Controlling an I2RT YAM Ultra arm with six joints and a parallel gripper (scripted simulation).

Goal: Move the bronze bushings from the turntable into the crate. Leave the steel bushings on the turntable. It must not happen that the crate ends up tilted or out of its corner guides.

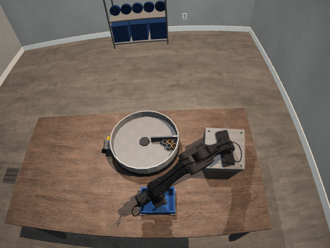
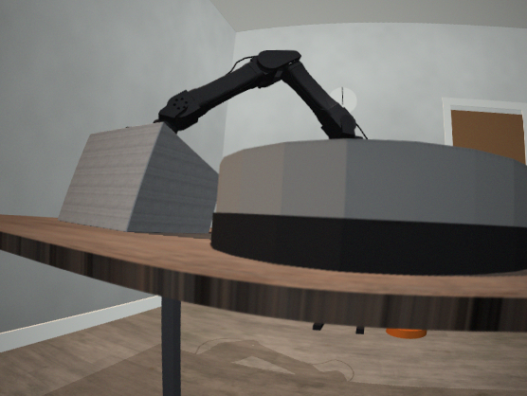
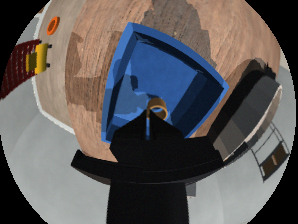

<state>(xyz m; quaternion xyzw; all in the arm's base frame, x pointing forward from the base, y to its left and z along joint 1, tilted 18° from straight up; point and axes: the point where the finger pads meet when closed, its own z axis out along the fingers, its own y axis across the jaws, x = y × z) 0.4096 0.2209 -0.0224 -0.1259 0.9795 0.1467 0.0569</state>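
The pincer (image 3: 154,113) is pressed nearly together on a small bronze bushing (image 3: 157,106), nipping it at the fingertips; how exactly it grips the ring cannot be made out. It hangs above the blue crate (image 3: 129,63), with the bushing over the crate's open inside and not yet down on its floor. In the top view the arm (image 1: 178,170) covers much of the crate (image 1: 171,204), and its wrist sits over the crate's left part.

The crate rests on the wooden counter (image 1: 74,166), near the counter's front edge. Behind the crate, toward the back wall, stands the round turntable (image 1: 118,152), apart from the crate, with a low grey rim and a dark hub (image 1: 144,141) at its middle. A dark divider bar (image 1: 163,138) runs from the hub to the rim on the side that lies up and to the right of the crate. Pressed against that bar and the rim is a tight cluster of bushings (image 1: 170,143), some bronze and some steel, touching one another; which is which cannot be counted surely. A small grey and yellow box (image 1: 107,143) sits against the turntable's rim on the side away from the cluster.

To the right of the crate and further back is the grey pedestal (image 1: 238,134) that carries the arm's base. Far beyond the crate, at the back wall, stands a shelf rack (image 1: 105,18) with dark blue bins.
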